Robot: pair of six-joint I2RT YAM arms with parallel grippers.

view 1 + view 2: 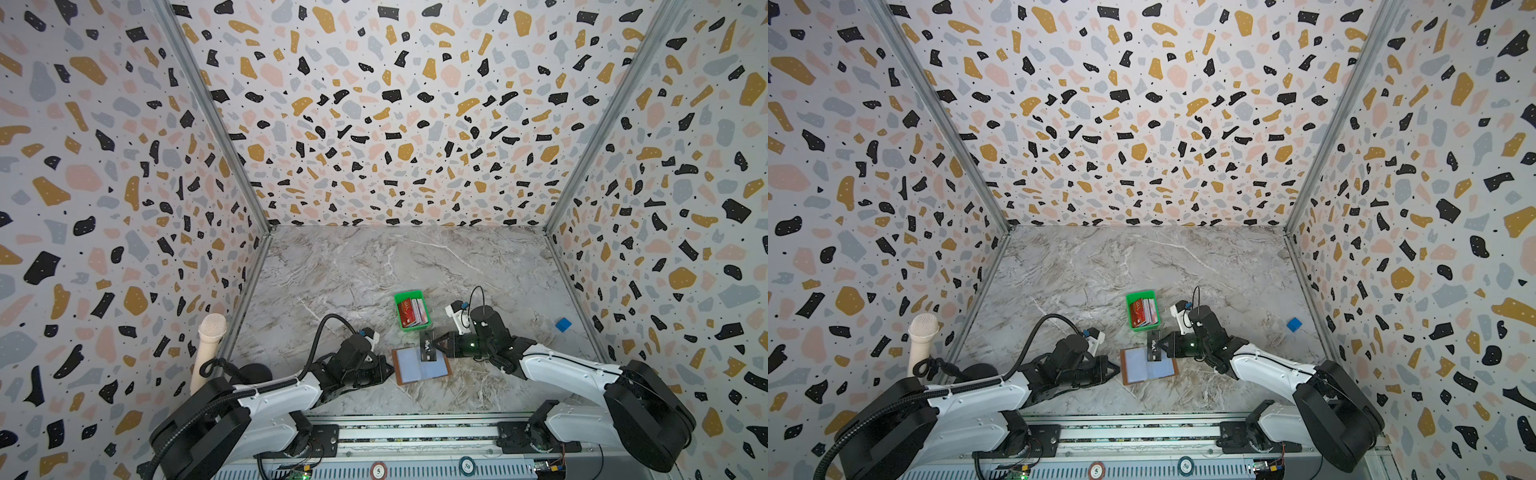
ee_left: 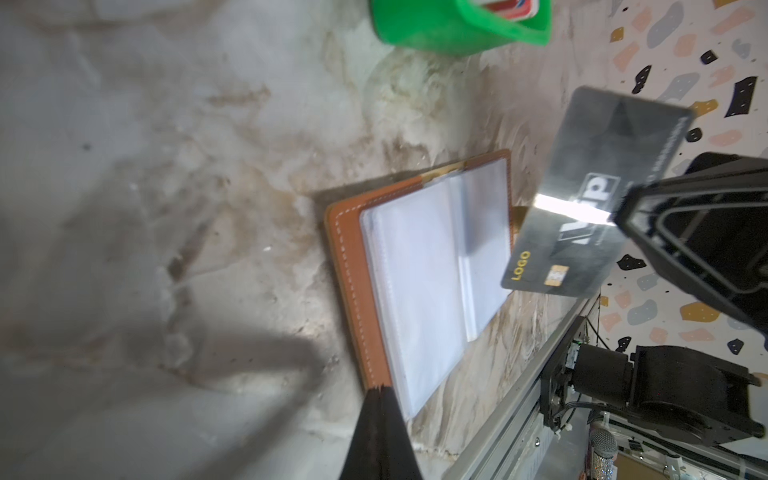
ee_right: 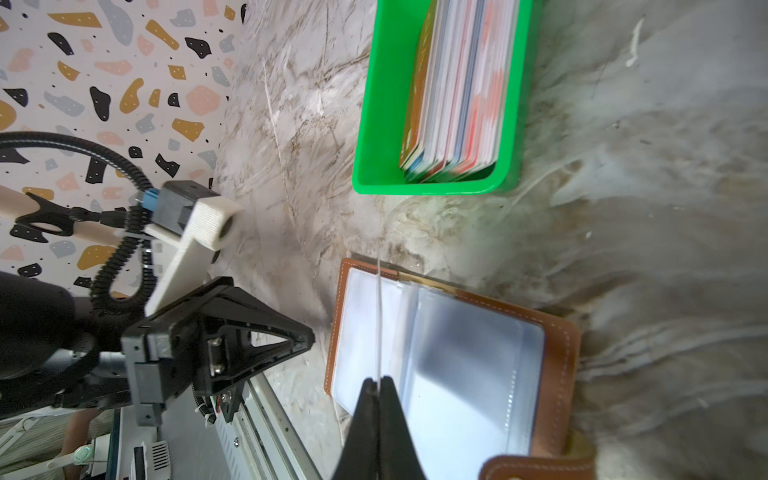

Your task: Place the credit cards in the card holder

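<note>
- Our left gripper (image 1: 390, 371) lies low on the left. Its jaws are pressed together on nothing, and its tip is at the card holder's left edge.
- The card holder (image 1: 409, 365) lies open and flat on the marble table (image 1: 353, 270), clear sleeves facing up.
- Just behind it we see the green tray (image 1: 397, 309), with a stack of credit cards (image 1: 411, 312) standing on edge inside.
- Our right gripper (image 1: 437, 347) is clamped on a black card (image 1: 427, 350), held over the holder's far side.
- A blue cube (image 1: 563, 324) sits well apart on the right.
</note>
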